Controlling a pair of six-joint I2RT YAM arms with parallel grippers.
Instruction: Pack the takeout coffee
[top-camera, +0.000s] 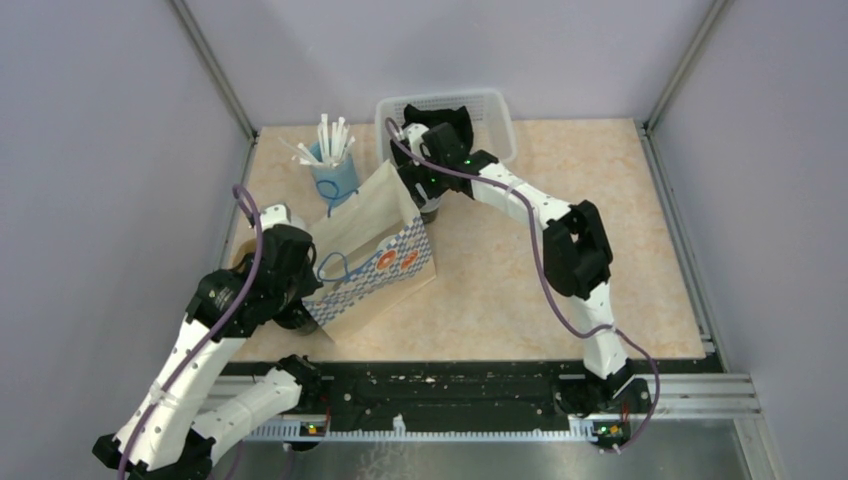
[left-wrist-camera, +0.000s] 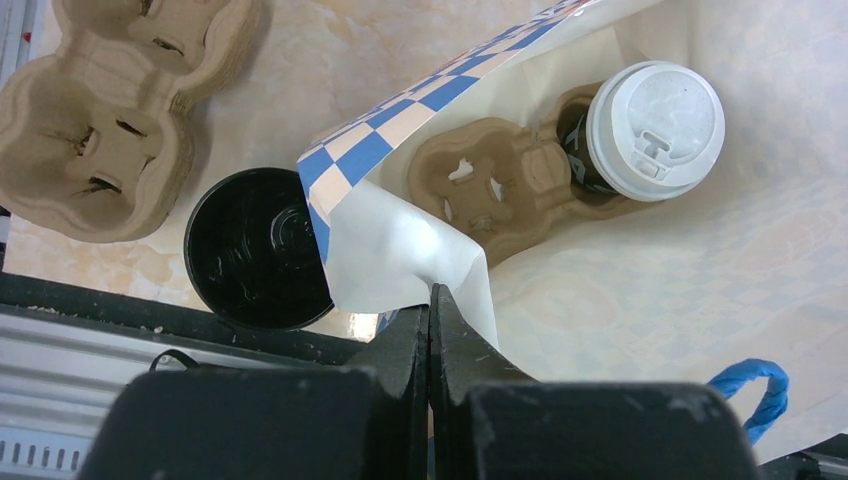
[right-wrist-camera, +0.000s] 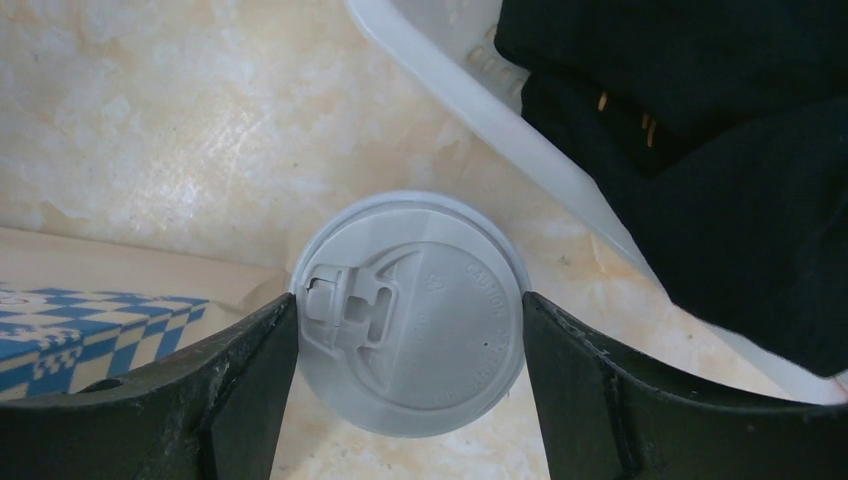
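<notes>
Left gripper (top-camera: 305, 295), top view: clamped on the near-left rim of a white paper bag with blue checks (top-camera: 370, 235). Right gripper (top-camera: 428, 200) sits at the bag's far side.

Left wrist view: one brown moulded-pulp carrier (left-wrist-camera: 490, 185) in the bag holds one white-lidded paper cup (left-wrist-camera: 655, 130). One all-black cup (left-wrist-camera: 255, 250) stands outside.

Right wrist view: parted fingers (right-wrist-camera: 250, 400) flank a second white-lidded cup (right-wrist-camera: 410, 310); whether they grip it cannot be told.

Bag (top-camera: 365, 215) tan outside, white inside — blue-and-white check band, orange marks, blue handles. Carrier (left-wrist-camera: 490, 185) and spare carrier (left-wrist-camera: 100, 110) brown pulp. Cup lid (right-wrist-camera: 410, 310) white-grey; other cup (left-wrist-camera: 250, 250) all black. Worktop (top-camera: 520, 260) mottled beige. Basket (top-camera: 503, 120) white. Straws (top-camera: 332, 135) white — blue holder (top-camera: 335, 180).
</notes>
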